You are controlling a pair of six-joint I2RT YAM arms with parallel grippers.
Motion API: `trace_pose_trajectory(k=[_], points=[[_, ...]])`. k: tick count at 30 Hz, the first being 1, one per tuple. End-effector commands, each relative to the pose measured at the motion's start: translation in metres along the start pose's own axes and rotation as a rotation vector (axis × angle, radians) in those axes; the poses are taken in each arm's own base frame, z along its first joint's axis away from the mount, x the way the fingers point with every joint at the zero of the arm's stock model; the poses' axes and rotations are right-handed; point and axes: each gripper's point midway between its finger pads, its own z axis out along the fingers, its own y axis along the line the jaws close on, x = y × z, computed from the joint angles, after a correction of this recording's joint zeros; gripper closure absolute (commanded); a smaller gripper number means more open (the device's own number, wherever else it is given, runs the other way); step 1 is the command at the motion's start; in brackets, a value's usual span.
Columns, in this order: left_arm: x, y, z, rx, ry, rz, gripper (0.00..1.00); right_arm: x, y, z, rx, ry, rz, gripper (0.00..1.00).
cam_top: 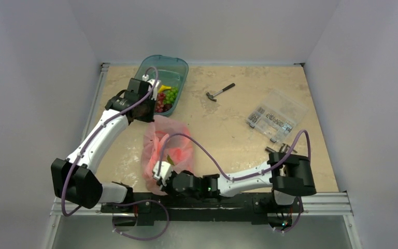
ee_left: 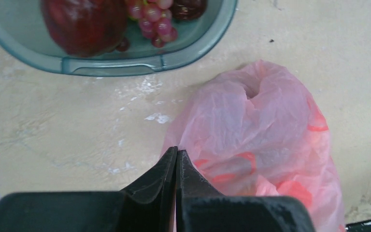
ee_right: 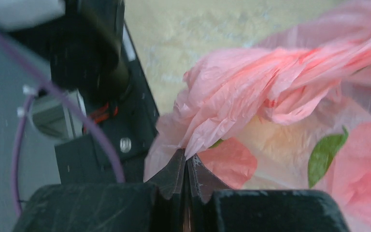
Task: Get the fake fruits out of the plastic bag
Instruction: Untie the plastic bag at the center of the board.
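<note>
The pink plastic bag (cam_top: 168, 148) lies crumpled on the table between my two grippers. My left gripper (ee_left: 176, 151) is shut at the far edge of the bag (ee_left: 261, 125), its tips pressed together on the film. My right gripper (ee_right: 187, 157) is shut on a bunched fold of the bag (ee_right: 251, 92) at its near end. Through the film shows a peach-coloured fruit with a green leaf (ee_right: 326, 152). Other fake fruits lie in the teal tray (cam_top: 179, 67): a banana (cam_top: 164, 88), green grapes (cam_top: 171, 95), red grapes (ee_left: 154, 21) and a dark red fruit (ee_left: 84, 24).
A small hammer (cam_top: 219, 92) lies on the table right of the tray. Further right stands a clear box of small metal parts (cam_top: 275, 116). The black base rail (cam_top: 207, 202) runs along the near edge, close in front of the bag.
</note>
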Motion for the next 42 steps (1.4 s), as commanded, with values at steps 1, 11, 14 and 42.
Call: trace_pose_trajectory(k=[1,11,14,42], points=[[-0.028,0.033,-0.015,-0.118,-0.174,-0.052,1.0,0.009,-0.006,-0.025,0.001,-0.113,-0.017,1.0],[-0.029,0.025,-0.013,-0.046,-0.167,-0.058,1.0,-0.031,-0.01,-0.041,0.038,-0.174,0.045,0.75],[-0.031,0.02,-0.014,-0.022,-0.177,-0.053,1.0,-0.058,-0.029,-0.054,0.121,-0.233,0.081,0.55],[-0.051,0.0,-0.099,0.054,-0.536,-0.072,0.34,-0.073,-0.12,0.057,0.104,-0.035,0.532,0.77]])
